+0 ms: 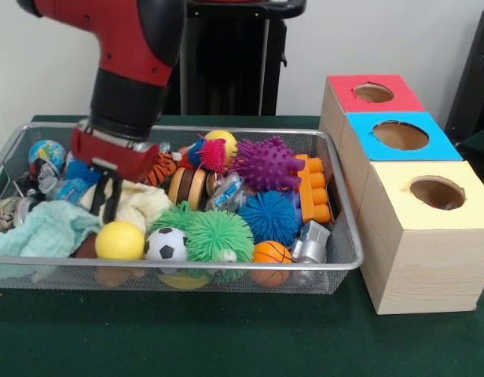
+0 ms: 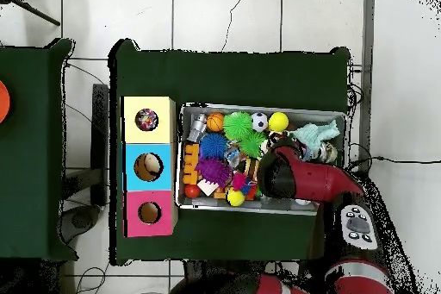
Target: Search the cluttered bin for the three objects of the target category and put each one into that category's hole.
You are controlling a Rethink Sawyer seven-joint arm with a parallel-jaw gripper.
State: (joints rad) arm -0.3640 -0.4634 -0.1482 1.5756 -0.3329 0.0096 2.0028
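Note:
The wire mesh bin (image 1: 187,265) holds mixed toys. A mint green cloth (image 1: 45,230) lies at its left front in the front view, with a cream cloth (image 1: 144,203) beside it. My gripper (image 1: 108,206) reaches down into the bin's left part, its tips at the cream cloth's edge. In the overhead view the arm (image 2: 297,176) covers the gripper, and the mint cloth (image 2: 312,135) shows beside it. The yellow-panelled box's hole (image 1: 437,192) stands right of the bin. From overhead, something multicoloured shows inside that hole (image 2: 146,120).
Spiky balls in purple (image 1: 265,163), blue (image 1: 269,216) and green (image 1: 217,234), a yellow ball (image 1: 119,240), a small football (image 1: 166,246) and an orange brick (image 1: 314,188) crowd the bin. Blue-panelled (image 1: 401,135) and red-panelled (image 1: 373,93) boxes stand behind the yellow one.

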